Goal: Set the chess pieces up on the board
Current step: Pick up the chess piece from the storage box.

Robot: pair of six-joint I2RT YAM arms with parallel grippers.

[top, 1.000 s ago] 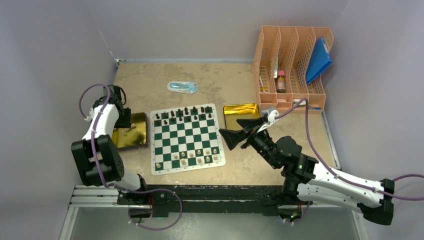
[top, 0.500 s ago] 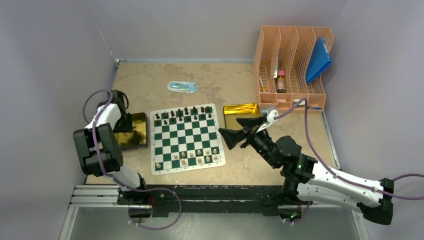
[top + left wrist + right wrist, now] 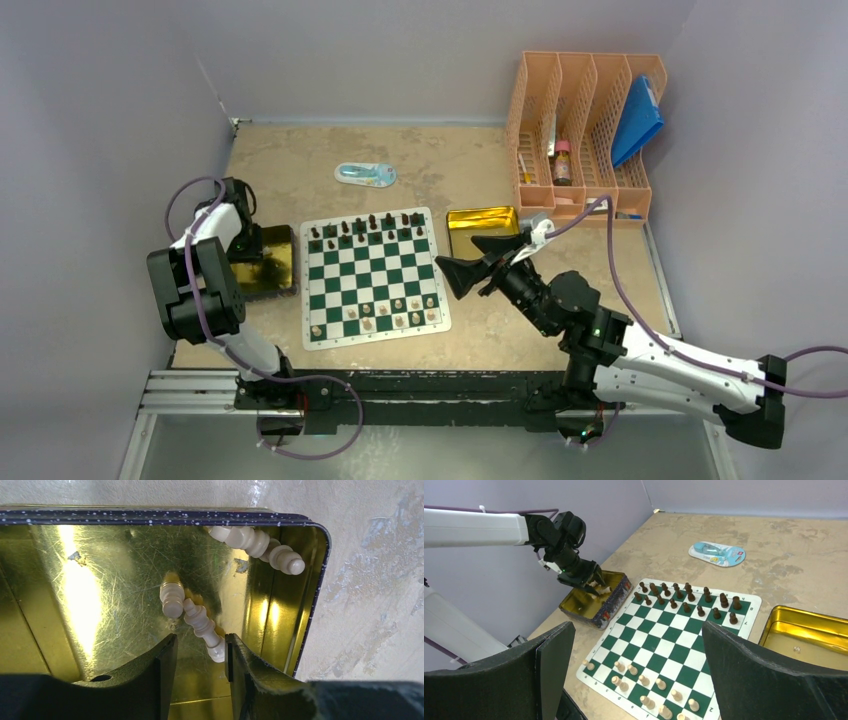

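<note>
The green-and-white board (image 3: 372, 272) lies mid-table. Dark chess pieces (image 3: 370, 228) fill its far rows and cream ones (image 3: 395, 312) stand along its near rows. My left gripper (image 3: 200, 642) is down inside the left gold tray (image 3: 100, 580), open. A lying cream piece (image 3: 202, 625) has its base between the jaws, against the right finger and apart from the left one. A second cream piece (image 3: 172, 597) touches it, and more (image 3: 257, 542) lie in the tray's corner. My right gripper (image 3: 457, 252) hovers wide open at the board's right edge, holding nothing.
A second gold tray (image 3: 482, 222) sits right of the board, behind my right gripper. An orange file organizer (image 3: 585, 130) stands at the back right. A blue packaged item (image 3: 365, 174) lies beyond the board. A wall runs close along the left tray's side.
My left arm's gripper has come down in the left tray. The right arm has not moved.
</note>
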